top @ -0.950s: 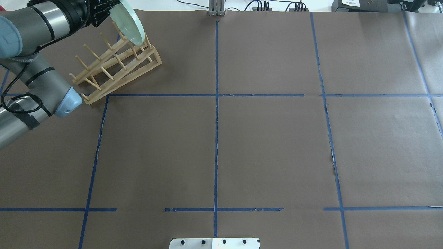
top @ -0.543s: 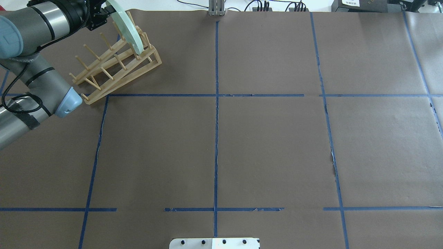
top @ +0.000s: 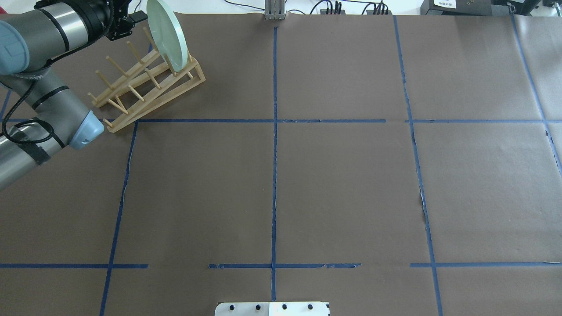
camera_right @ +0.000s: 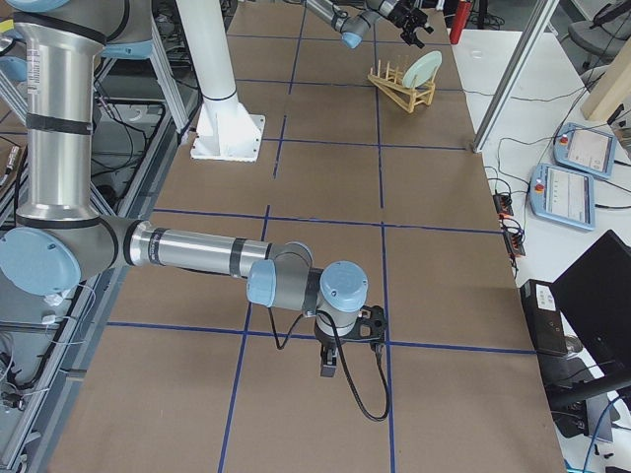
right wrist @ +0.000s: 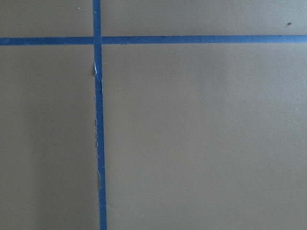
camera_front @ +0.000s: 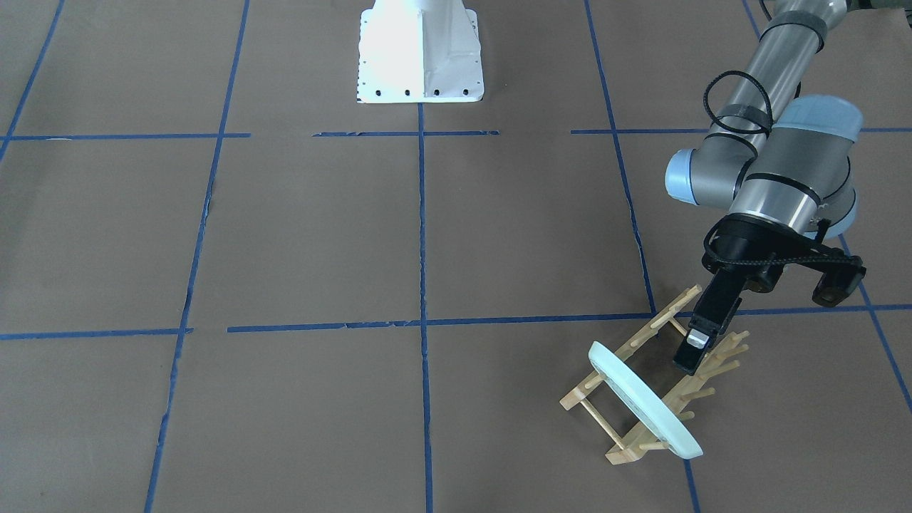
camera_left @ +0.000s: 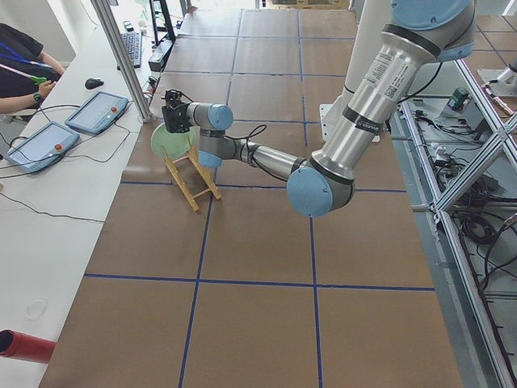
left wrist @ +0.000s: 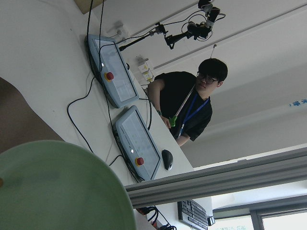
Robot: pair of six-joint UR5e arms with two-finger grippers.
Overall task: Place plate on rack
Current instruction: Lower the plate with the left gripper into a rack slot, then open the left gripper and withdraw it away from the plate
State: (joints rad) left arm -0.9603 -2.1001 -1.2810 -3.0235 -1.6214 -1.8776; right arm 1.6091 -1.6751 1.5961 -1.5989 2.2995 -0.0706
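Note:
The pale mint-green plate (top: 167, 37) stands on edge in the far end slot of the light-wood rack (top: 145, 94), leaning on the upright pegs. In the front-facing view the plate (camera_front: 641, 402) crosses both rails of the rack (camera_front: 618, 450). My left gripper (camera_front: 687, 356) hangs over the rack just behind the plate, open and a small gap away from it. The left wrist view shows a large part of the plate's face (left wrist: 57, 191) at the bottom left. My right gripper (camera_right: 330, 365) hovers low over bare table, seen only from the right side; I cannot tell whether it is open or shut.
The white robot base (camera_front: 420, 57) stands at the table's near edge. An aluminium post (top: 274, 11) and cables sit at the far edge. An operator (left wrist: 187, 105) sits beyond the table by two control tablets (camera_left: 97, 111). Brown paper with blue tape lines covers the table.
The left gripper has let go of the plate and drawn back towards the left. The plate has settled from a forward tilt into the rack's end slot.

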